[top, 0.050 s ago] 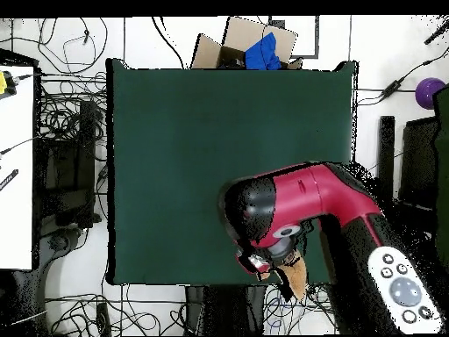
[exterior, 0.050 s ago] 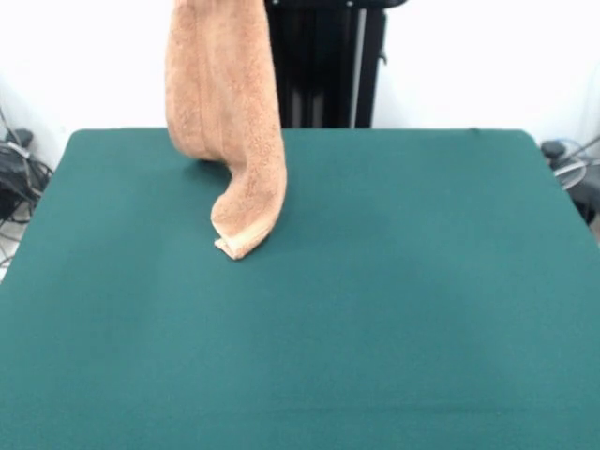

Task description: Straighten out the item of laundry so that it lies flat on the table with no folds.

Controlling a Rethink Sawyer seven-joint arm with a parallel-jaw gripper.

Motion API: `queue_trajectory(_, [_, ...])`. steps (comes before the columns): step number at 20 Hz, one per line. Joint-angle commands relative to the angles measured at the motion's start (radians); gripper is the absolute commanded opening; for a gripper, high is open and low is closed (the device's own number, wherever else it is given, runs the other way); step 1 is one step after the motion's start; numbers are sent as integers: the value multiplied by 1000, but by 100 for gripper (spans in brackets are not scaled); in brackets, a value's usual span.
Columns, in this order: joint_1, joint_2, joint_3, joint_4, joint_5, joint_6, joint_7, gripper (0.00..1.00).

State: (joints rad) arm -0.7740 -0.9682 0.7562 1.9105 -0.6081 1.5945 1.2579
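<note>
Towel [exterior, 0.050 s ago: 228, 112] hung bunched from the frame's top, its lower end touching the green table [exterior, 0.050 s ago: 394, 281]; gripper held its upper end.

White wall [exterior, 0.050 s ago: 487, 56], pale floor [top, 0.050 s ago: 175, 39], tangled cables [top, 0.050 s ago: 70, 114], cardboard box [top, 0.050 s ago: 219, 48]

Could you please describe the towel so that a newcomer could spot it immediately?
Start at the large dark green felt-topped table. Over its far left part hangs a light orange-tan terry towel, draped from above with its lower end curling onto the surface. It is the only cloth there.
</note>
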Motion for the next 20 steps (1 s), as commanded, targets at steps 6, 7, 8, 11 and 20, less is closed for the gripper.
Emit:
queue_trajectory(6, [207, 81, -213, -119, 11, 15, 465, 0])
queue_trajectory(7, [219, 82, -221, -125, 16, 20, 471, 0])
queue_trajectory(8, [235, 83, -230, -136, 27, 31, 483, 0])
queue_trajectory(11, [265, 77, -248, -152, 54, 51, 499, 0])
queue_trajectory(20, [331, 82, -306, -201, 82, 59, 528, 0])
